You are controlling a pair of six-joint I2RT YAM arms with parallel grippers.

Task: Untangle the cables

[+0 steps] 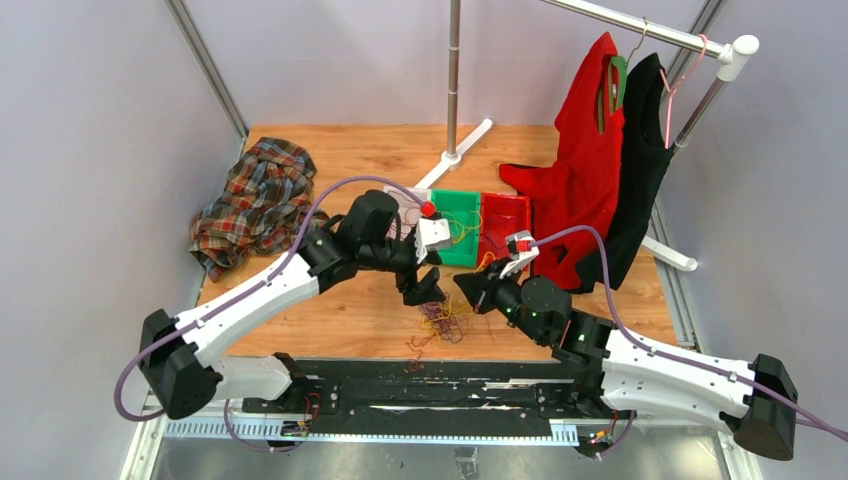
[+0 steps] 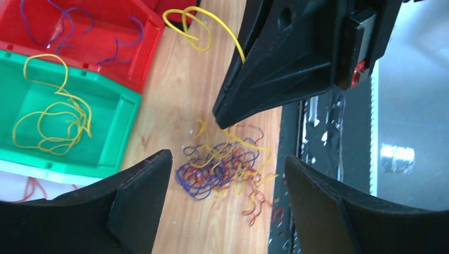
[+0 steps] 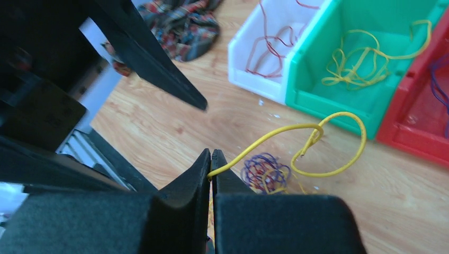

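Note:
A tangle of purple, dark red and yellow cables [image 1: 445, 320] [image 2: 227, 169] [image 3: 265, 173] lies on the wooden table near its front edge. My left gripper [image 1: 425, 290] [image 2: 227, 159] hangs high above the tangle, open, with nothing between its fingers. My right gripper [image 1: 470, 285] [image 3: 212, 156] is shut on one end of a single yellow cable [image 3: 286, 129] [image 2: 233, 33]. That cable curls out in a loop above the table, clear of the pile. The right gripper's black fingers [image 2: 275, 69] sit just beyond the tangle in the left wrist view.
Three bins stand behind the pile: a white bin [image 3: 265, 90] with red strands, a green bin [image 1: 455, 225] [image 2: 122, 121] [image 3: 317, 100] with yellow strands, and a red bin [image 1: 505, 215] [image 2: 143, 79] [image 3: 407, 143] with purple strands. A plaid shirt [image 1: 255, 205] lies back left. Red and black garments [image 1: 590, 180] hang on a rack at the right.

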